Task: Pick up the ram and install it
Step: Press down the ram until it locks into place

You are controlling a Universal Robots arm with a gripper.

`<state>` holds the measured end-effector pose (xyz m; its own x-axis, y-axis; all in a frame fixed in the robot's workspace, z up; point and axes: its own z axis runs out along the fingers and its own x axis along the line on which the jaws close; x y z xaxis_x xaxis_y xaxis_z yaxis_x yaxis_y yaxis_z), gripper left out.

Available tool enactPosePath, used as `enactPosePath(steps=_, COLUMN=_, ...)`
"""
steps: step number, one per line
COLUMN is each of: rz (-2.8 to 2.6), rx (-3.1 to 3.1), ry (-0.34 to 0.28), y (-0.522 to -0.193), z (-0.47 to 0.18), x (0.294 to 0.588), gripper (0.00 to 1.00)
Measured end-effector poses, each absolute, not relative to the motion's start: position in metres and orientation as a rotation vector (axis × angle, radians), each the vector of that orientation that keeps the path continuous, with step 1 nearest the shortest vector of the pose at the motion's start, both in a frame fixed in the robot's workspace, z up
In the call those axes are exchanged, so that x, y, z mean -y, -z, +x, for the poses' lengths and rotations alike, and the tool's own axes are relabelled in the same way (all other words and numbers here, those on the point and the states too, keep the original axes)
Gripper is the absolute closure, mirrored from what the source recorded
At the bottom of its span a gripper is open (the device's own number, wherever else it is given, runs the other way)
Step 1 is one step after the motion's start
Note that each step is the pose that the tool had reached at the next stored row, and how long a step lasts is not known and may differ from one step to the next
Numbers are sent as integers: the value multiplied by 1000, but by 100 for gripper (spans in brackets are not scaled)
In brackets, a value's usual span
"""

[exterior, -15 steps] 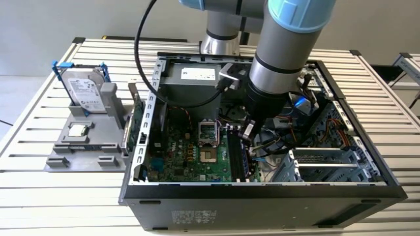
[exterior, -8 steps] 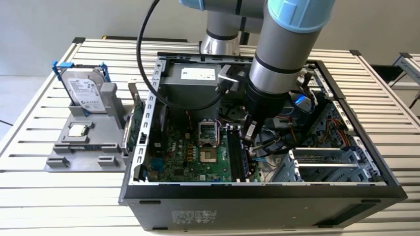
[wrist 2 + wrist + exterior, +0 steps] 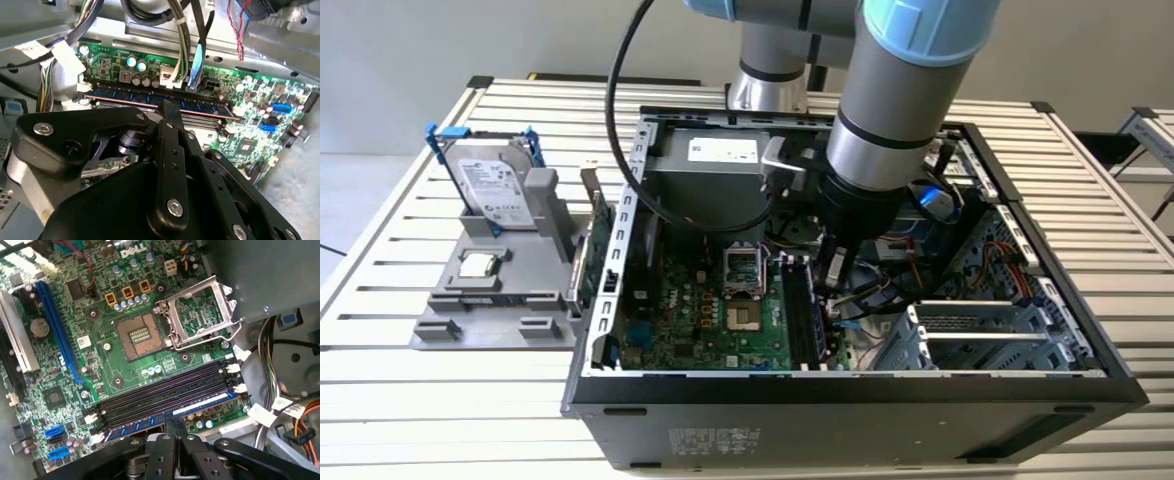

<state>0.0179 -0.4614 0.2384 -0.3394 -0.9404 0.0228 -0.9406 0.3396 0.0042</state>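
While the ram (image 3: 160, 97) sits edge-down in a motherboard (image 3: 90, 355) slot inside the case (image 3: 854, 385), the gripper (image 3: 167, 112) pinches its top edge, fingers clamped on it.

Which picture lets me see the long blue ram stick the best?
The second wrist view: the ram runs across it nearly whole, standing edge-up on the motherboard just beyond the gripper. In the first wrist view, a blue strip of it shows beside the memory slots. In the exterior view, it shows as a thin blue strip beside the black slots.
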Motion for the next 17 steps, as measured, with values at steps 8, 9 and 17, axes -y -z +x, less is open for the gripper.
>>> enactPosePath(steps=8, rz=1945, rx=2441, ry=-17, y=-238, z=18, x=461, gripper=100)
enactPosePath(steps=9, rz=1962, rx=2427, ry=-17, y=-238, z=18, x=461, gripper=100)
enactPosePath(steps=17, rz=2092, rx=2317, ry=-19, y=-237, z=17, x=460, gripper=100)
